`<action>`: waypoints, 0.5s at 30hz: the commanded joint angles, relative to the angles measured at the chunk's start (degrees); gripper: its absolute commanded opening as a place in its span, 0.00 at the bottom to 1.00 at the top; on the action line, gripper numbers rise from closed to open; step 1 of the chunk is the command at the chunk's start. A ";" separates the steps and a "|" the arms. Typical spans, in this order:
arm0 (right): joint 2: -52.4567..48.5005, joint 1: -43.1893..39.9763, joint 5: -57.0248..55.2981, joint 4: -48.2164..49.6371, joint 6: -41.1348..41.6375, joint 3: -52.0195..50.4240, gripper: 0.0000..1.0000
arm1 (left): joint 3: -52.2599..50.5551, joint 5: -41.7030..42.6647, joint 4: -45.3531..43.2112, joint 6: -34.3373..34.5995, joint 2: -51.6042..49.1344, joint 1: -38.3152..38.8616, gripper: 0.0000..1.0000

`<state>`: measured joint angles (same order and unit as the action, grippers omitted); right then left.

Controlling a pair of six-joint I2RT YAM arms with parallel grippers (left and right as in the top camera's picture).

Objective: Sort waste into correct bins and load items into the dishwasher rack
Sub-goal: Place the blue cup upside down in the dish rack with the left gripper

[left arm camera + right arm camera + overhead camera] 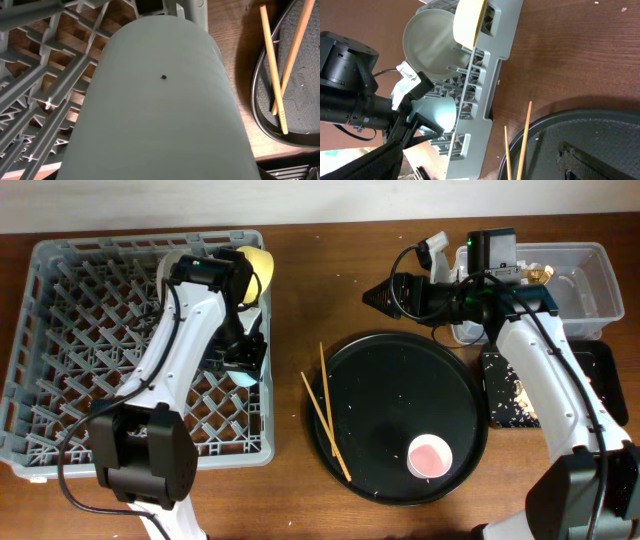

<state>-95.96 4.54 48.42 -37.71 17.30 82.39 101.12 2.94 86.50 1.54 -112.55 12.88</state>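
Right wrist view: left fingers (423,84) clasp the small blue cup (440,111) inside the rack (490,65).

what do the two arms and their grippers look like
Both the left arm and right arm have white tubular links with bulky black joints. The left gripper and right gripper are mostly black. Thin black cables loop along each arm, and a dark boxy camera sits on the right wrist.

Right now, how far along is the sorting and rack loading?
Done: pale grey round plate and yellow bowl stand in the grey pegged dishwasher rack; food crumbs lie in the shallow black rectangular tray. In hand: left claw holds the small blue cup at the rack. Left: small pink cup, two wooden chopsticks.
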 commanded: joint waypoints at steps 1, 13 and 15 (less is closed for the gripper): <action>-0.20 -0.07 -0.70 -0.09 -1.03 0.28 0.98 | 0.09 -1.64 0.81 0.83 -0.26 -1.86 0.61; -0.20 -0.07 -0.92 -0.28 -1.03 0.28 0.98 | 0.07 -2.38 -1.36 1.40 -0.26 -2.78 0.82; -0.20 -0.07 -0.92 -0.28 -1.03 0.28 0.98 | 0.07 -3.08 -0.74 1.42 -0.26 -2.82 0.87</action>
<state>-95.96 4.54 47.83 -37.93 17.23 82.39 101.12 1.02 85.06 2.90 -112.57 10.20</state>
